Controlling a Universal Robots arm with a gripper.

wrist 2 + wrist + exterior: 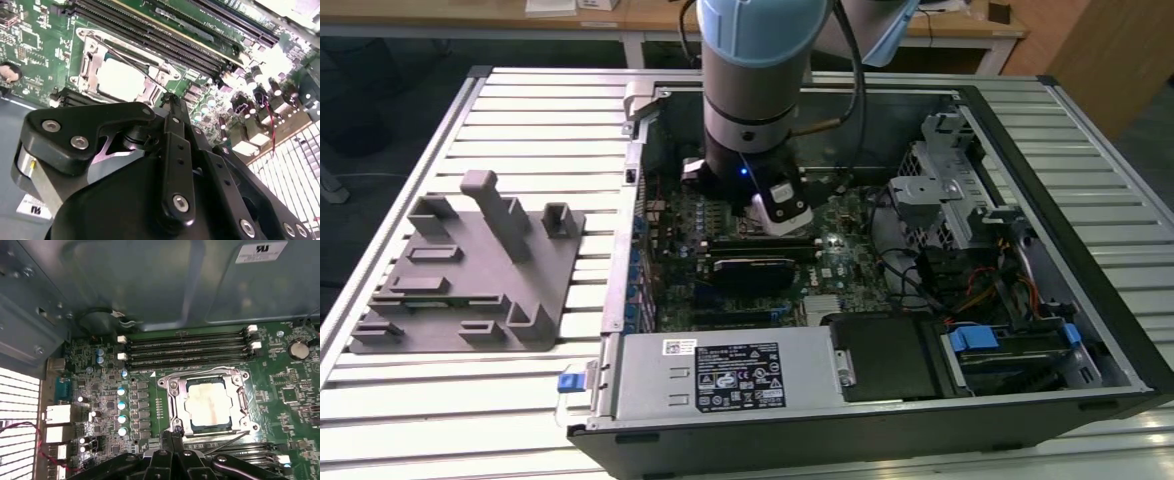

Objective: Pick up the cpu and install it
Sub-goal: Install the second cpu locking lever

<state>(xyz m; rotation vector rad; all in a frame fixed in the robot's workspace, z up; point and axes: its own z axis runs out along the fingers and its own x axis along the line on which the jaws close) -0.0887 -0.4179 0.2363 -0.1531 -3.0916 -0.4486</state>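
Observation:
The cpu (209, 405), a small square chip with a silvery-beige top, lies flat inside the metal socket frame (172, 390) on the green motherboard; it is also seen in the second wrist view (120, 80). A thin wire lever runs slanting past the socket. My gripper (175, 432) hovers just off one edge of the socket, with its black fingers (172, 107) drawn together and nothing between them. In the exterior view the arm reaches down into the open computer case, gripper (781, 215) low over the board.
Memory slots (185, 347) run along both sides of the socket. A black heatsink block (754, 268) lies on the board near the gripper. The grey holder with posts (467, 280) stands on the slatted table at the exterior view's left. The case also holds a power supply (720, 375) and a drive cage (947, 200).

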